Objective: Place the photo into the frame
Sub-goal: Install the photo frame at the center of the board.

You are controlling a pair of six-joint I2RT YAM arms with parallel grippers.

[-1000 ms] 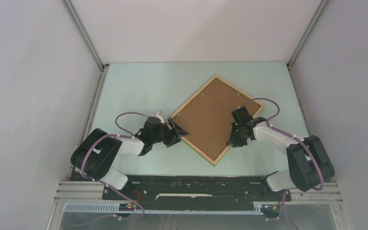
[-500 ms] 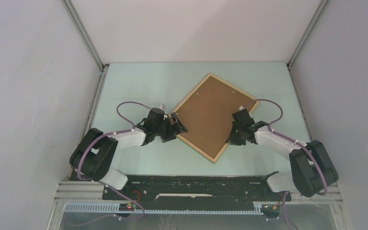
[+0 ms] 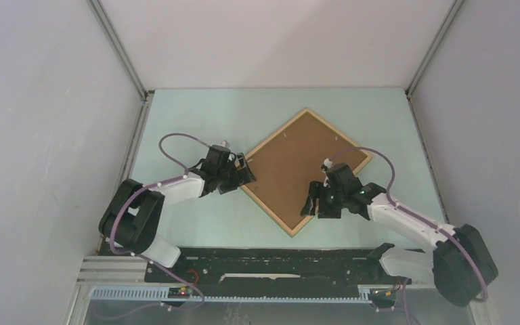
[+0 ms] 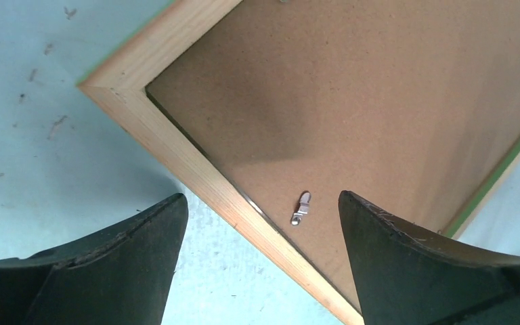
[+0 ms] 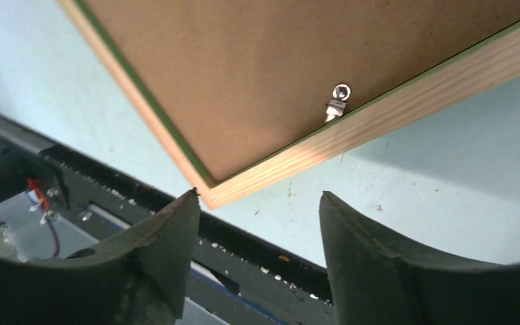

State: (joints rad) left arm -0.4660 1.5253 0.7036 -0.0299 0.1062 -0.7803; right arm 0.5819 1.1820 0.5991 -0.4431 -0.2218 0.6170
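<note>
Left hand (image 3: 246, 173) and right hand (image 3: 313, 204) hover open over the frame's (image 3: 266, 211) edges.

No text, label, brand, number or sign can be read in any view, neither on the frame (image 3: 266, 211), the backing board (image 3: 298, 162) nor the table (image 3: 196, 122)

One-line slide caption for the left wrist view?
Open left pincer above an edge of the pale wooden picture frame, brown backing board and small metal clip inside.
</note>
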